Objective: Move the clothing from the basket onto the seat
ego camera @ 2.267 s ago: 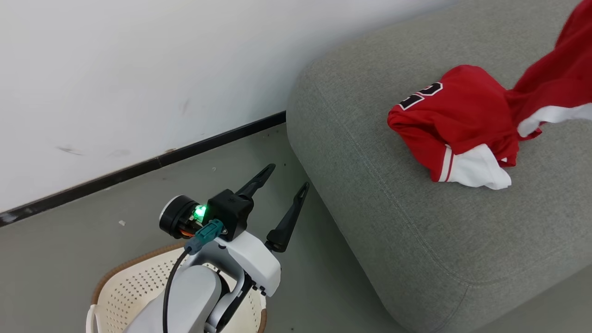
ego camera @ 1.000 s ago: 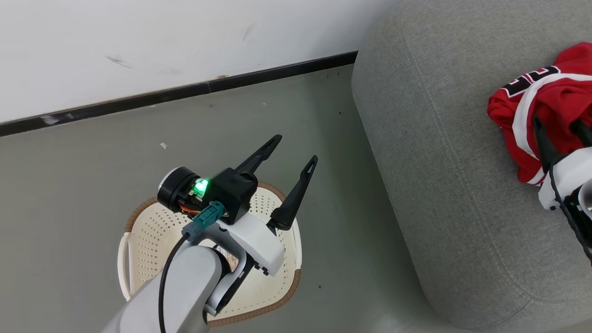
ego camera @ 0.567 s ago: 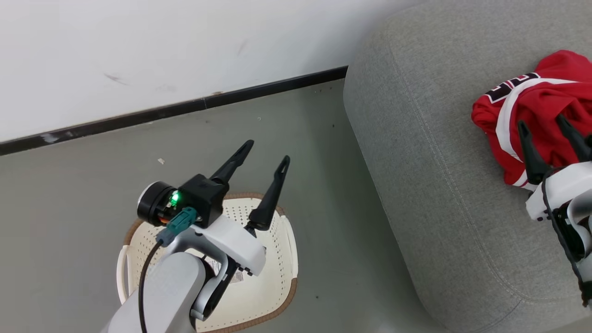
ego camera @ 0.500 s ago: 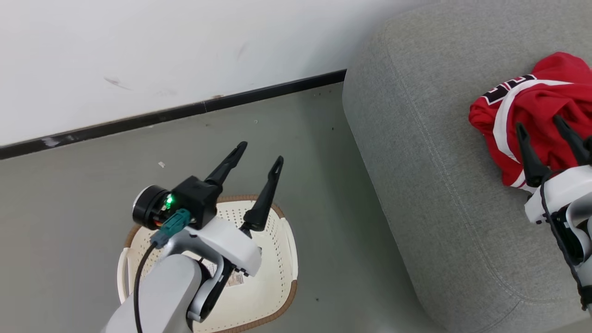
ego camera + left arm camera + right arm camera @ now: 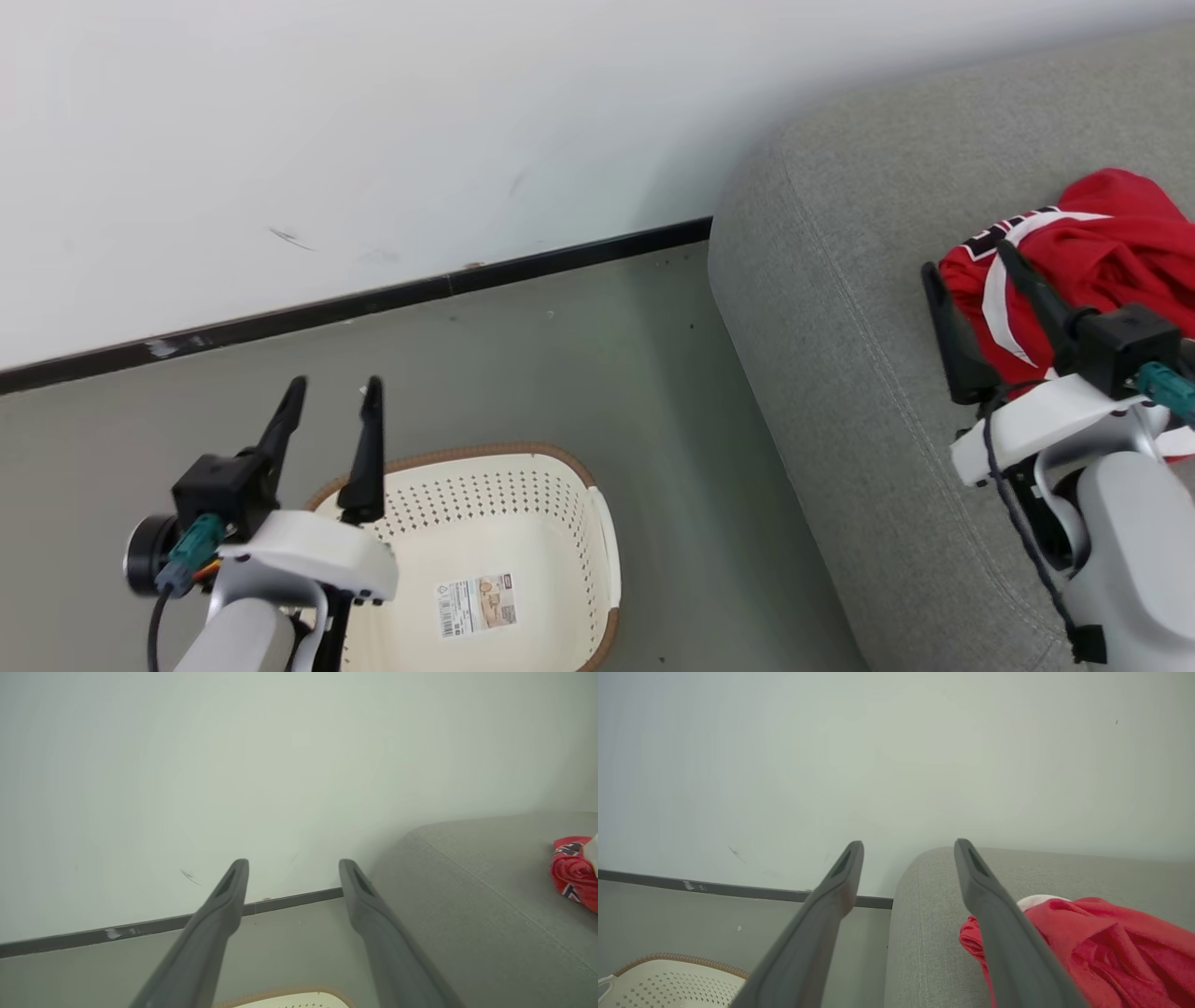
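well apart: basket (image 5: 505,494) rim, seat (image 5: 840,373) edge, floor (image 5: 674,485) between

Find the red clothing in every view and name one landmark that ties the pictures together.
Head view: the clothing lies at the right edge, on the seat.
Left wrist view: the clothing is a small red patch at the far right edge, on the seat.
Right wrist view: the clothing is at the lower right, on the seat.
Shared landmark: the black baseboard running to the seat's rounded end.
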Available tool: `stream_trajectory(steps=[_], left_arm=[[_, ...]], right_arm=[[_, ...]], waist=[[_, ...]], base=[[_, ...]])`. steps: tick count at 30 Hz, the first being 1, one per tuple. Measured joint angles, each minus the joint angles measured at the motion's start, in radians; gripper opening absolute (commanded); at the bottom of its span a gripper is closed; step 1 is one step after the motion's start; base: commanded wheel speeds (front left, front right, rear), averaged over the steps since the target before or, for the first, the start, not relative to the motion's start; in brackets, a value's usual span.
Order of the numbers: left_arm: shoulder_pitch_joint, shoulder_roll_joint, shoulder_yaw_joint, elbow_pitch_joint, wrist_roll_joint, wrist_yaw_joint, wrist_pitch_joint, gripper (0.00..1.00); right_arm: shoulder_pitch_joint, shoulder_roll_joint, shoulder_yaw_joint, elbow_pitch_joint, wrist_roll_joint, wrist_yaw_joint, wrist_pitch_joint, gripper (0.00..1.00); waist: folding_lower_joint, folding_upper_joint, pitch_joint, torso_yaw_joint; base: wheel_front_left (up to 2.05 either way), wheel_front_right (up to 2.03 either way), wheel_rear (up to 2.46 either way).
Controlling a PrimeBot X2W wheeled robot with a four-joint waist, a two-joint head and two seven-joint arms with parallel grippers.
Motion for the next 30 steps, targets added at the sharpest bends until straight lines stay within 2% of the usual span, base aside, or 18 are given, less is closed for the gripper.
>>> stream_trajectory(steps=[9,14,30], left_arm=[[0.102,0.024,0.083,0.014,-0.016,0.051,-0.019,1.00],[0.148,0.024,0.109,0.017,-0.019,0.070,-0.027,1.00],[0.225,-0.012,0.113,-0.006,-0.024,0.071,-0.035,1.00]], right_arm=[[0.043,0.074,0.057,-0.063,-0.032,0.000,0.000,1.00],[0.095,0.089,0.070,-0.091,-0.059,0.000,0.000,1.00],[0.287,0.126,0.003,-0.106,-0.058,0.000,0.000,1.00]], waist=[[0.0000,0.0000,-0.051,0.042],[0.0000,0.0000,-0.081,0.072],[0.0000,0.0000,-0.153,0.145]], base=[[0.00,0.00,0.00],[0.00,0.00,0.00],[0.00,0.00,0.00]])
